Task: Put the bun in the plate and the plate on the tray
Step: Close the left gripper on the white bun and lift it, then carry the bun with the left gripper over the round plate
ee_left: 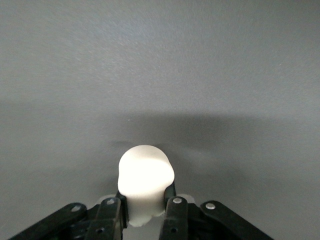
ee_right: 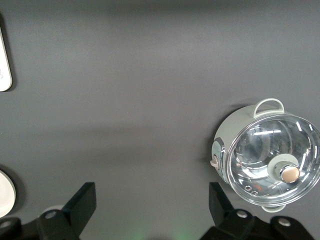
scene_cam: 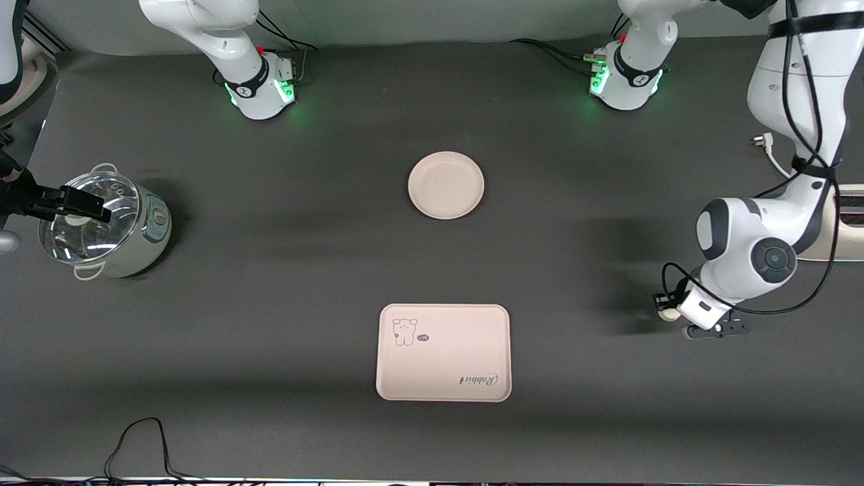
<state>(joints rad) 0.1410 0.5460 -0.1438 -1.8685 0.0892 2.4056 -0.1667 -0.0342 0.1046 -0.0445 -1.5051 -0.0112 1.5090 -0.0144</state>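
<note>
The bun (ee_left: 145,172) is a small cream-white lump pinched between the fingers of my left gripper (ee_left: 145,192). In the front view the left gripper (scene_cam: 669,309) holds the bun (scene_cam: 670,314) low over the bare table at the left arm's end. The round cream plate (scene_cam: 446,185) lies empty mid-table. The rectangular tray (scene_cam: 443,352) with the bear drawing lies nearer the front camera than the plate and is empty. My right gripper (scene_cam: 79,206) is open and empty, high up, showing over the pot; in the right wrist view (ee_right: 150,200) its fingers stand wide apart.
A pale green pot with a glass lid (scene_cam: 104,226) stands at the right arm's end; it also shows in the right wrist view (ee_right: 265,160). A black cable (scene_cam: 138,439) lies at the table's front edge. A white plug (scene_cam: 763,142) lies near the left arm.
</note>
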